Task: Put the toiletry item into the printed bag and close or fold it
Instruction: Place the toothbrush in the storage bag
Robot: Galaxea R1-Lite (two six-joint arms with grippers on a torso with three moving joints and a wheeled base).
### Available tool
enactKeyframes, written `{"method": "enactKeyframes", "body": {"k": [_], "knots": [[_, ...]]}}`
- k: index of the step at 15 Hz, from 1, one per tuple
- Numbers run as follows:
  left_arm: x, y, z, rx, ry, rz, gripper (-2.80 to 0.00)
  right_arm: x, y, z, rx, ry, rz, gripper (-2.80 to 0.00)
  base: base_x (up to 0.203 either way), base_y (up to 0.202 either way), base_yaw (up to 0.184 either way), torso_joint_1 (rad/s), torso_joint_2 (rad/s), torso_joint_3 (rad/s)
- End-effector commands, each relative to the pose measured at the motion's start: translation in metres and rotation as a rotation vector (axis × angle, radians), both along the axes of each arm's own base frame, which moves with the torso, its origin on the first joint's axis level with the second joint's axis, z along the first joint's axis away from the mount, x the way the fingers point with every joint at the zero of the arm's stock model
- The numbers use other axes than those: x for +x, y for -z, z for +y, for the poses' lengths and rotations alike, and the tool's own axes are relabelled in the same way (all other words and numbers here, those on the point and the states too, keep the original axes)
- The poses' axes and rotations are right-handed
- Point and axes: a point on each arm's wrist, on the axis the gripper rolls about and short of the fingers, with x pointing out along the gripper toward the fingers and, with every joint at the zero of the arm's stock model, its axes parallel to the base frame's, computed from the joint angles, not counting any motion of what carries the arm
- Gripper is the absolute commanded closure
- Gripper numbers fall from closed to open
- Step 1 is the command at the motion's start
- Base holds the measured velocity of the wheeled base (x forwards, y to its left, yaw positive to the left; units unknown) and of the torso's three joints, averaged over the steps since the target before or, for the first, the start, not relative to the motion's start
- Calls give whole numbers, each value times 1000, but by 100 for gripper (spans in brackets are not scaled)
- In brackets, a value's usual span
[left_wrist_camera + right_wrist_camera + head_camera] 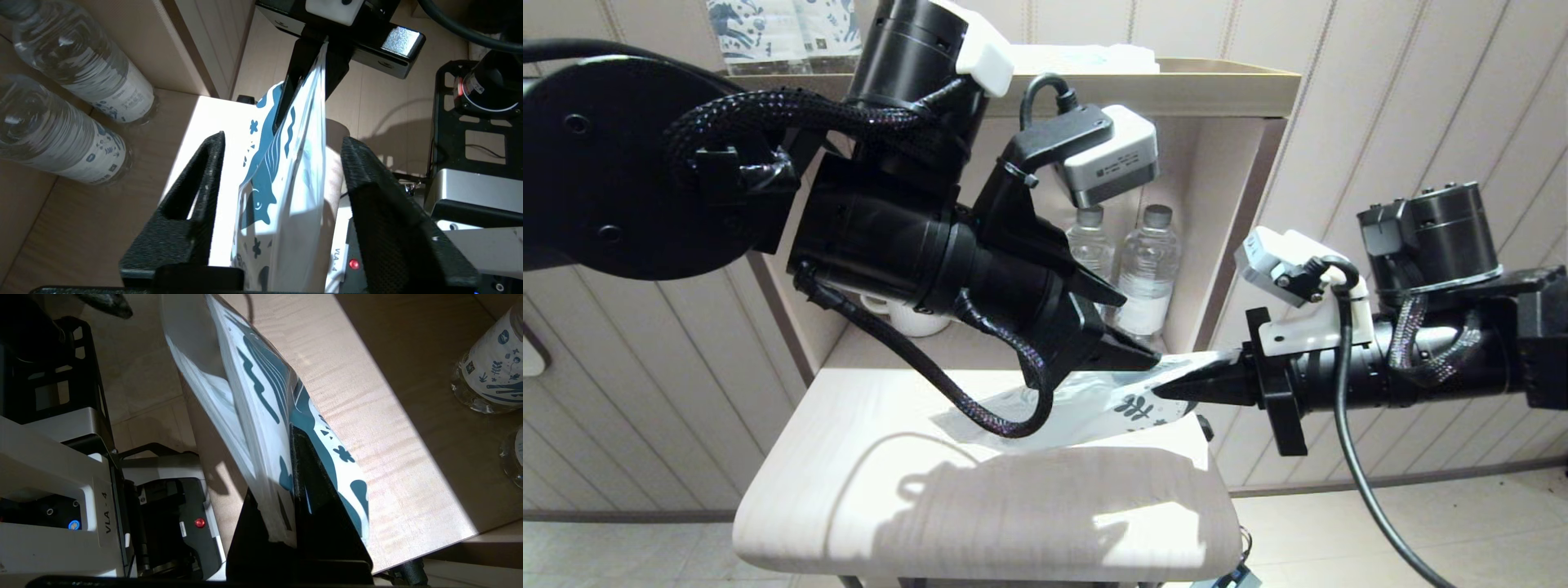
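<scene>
The printed bag (1094, 404) is a white pouch with blue print, lifted at its printed end over the table's right side while its plain end trails down to the tabletop. My right gripper (1168, 390) is shut on the printed end, and the pouch (261, 404) runs away from its fingers (310, 486). My left gripper (1131, 327) is open and straddles the raised bag (286, 175), one finger (204, 171) on each side without touching it. No toiletry item shows in any view.
The pale wooden table (849, 457) stands against an open shelf unit. Two blue-labelled water bottles (1147, 269) stand in the niche just behind the grippers, beside a white mug (915, 322). The robot's base (61, 490) lies in front of the table.
</scene>
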Motion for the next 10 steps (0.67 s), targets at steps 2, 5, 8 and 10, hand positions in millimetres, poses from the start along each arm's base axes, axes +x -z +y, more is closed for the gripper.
{"method": "enactKeyframes", "body": {"k": [2, 5, 8, 10], "knots": [[5, -2, 7, -5, -23, 3, -280, 0, 0, 0, 1, -4, -1, 0, 0, 0, 0, 0, 0, 0], [22, -5, 31, -14, -110, 3, -280, -1, -1, 0, 2, -4, -5, 0, 0, 0, 0, 0, 0, 0], [40, -1, 84, -18, -236, 64, -280, -1, -5, -1, 13, 3, -9, 0, 0, 0, 0, 0, 0, 0], [33, 6, 112, -28, -273, 129, -280, 0, -11, -2, 27, 13, -10, 0, 0, 0, 0, 0, 0, 0]]}}
